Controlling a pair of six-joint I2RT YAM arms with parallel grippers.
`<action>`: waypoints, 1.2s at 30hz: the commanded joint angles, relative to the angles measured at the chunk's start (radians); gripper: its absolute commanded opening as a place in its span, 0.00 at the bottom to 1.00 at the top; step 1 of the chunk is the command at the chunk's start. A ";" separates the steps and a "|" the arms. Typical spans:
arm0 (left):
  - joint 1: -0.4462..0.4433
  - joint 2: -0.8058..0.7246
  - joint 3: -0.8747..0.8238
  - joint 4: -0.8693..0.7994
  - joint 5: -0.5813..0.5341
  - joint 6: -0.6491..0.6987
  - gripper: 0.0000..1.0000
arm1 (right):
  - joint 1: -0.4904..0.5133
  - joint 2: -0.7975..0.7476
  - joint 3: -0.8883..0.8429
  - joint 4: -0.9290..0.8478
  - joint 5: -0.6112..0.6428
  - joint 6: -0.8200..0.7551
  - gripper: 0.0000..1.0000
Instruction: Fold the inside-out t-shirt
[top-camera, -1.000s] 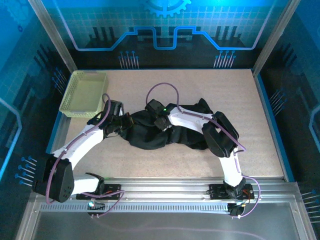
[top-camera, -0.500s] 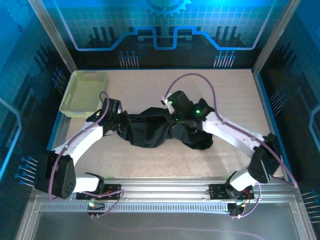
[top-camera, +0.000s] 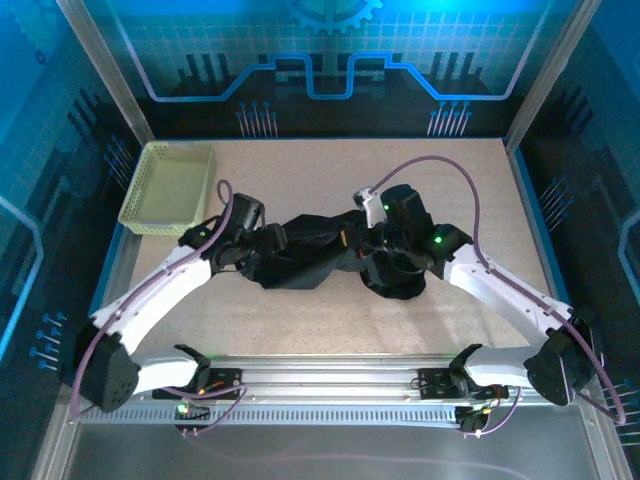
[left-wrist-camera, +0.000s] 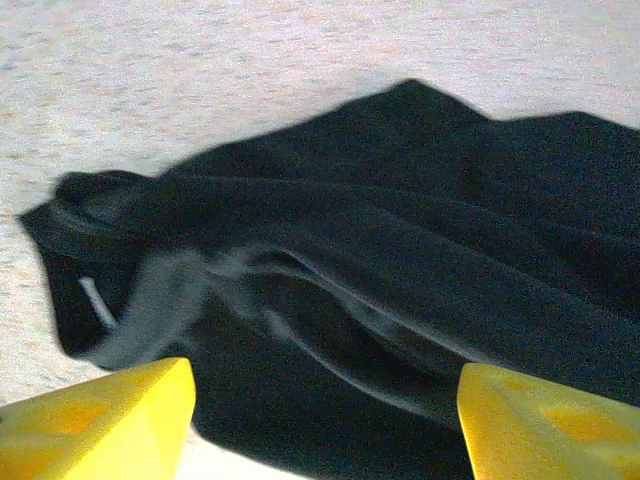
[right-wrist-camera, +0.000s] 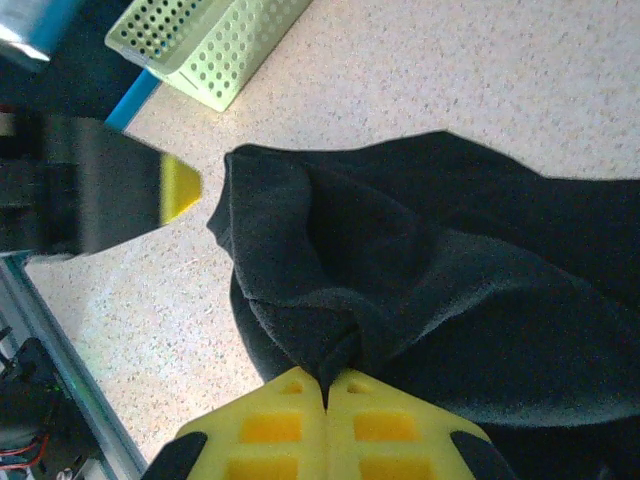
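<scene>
Now left jaws opened; right jaws pinch t-shirt (right-wrist-camera: 450, 270).

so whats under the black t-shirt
The t-shirt lies bunched on the speckled table, which shows beside it. Its folds cover whatever lies beneath. The right pincer is shut on one fold of it.

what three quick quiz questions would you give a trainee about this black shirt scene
1. True or false: the right gripper is shut on the plain black soft fabric t-shirt.
2. The left gripper is: A open, B shut on the shirt, C shut on nothing.
3. Fill in: the pale yellow-green mesh basket stands at the table's far ____ corner.
Key: 1 true; 2 A; 3 left.
</scene>
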 joint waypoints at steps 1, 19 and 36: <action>-0.063 0.013 0.023 -0.043 0.066 -0.117 0.69 | 0.045 -0.045 -0.009 0.080 0.008 0.015 0.00; -0.272 0.198 0.031 0.198 -0.001 -0.170 0.68 | 0.148 -0.012 -0.009 0.086 0.113 -0.010 0.00; -0.273 0.147 0.030 0.273 -0.153 0.020 0.04 | 0.152 -0.004 0.024 0.043 0.131 0.001 0.00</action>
